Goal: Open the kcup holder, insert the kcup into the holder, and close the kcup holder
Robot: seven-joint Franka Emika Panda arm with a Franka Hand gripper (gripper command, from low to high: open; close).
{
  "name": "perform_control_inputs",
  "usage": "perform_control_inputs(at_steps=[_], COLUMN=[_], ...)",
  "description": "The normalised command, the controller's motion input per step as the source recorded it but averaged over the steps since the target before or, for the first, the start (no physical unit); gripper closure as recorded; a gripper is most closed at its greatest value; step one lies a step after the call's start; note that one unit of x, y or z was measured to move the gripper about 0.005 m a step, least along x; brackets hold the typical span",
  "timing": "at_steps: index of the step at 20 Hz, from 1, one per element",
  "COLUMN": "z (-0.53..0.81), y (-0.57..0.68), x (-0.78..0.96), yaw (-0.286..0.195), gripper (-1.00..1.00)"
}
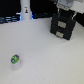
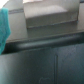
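Note:
The kcup holder is a black box at the exterior view's upper right. Its two stacked front panels with small pale handles look shut. My gripper hangs just above its top; its fingers are blurred and I cannot tell how they stand. The kcup, a small white pod with a green top, lies on the white table at the exterior view's lower left, far from the gripper. The wrist view is blurred: a dark flat surface of the holder fills most of it, seen from close by.
A white bottle-like object stands at the back, towards the exterior view's left, before dark clutter along the table's far edge. A teal shape shows at the wrist view's edge.

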Motion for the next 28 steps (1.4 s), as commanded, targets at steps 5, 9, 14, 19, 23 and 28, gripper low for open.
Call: perform_control_inputs(at_steps=[5, 9, 14, 19, 23, 28], z=[0.08, -0.25, -0.44, -0.47, -0.41, -0.14], y=[-0.42, -0.02, 0.06, 0.03, 0.01, 0.03], x=[0.0, -0.18, -0.34, -0.37, -0.36, -0.23], yaw=[0.136, 0.061, -0.019, -0.045, -0.079, -0.058], gripper=[-1.0, -1.0, -1.0, -1.0, -1.0, 1.0])
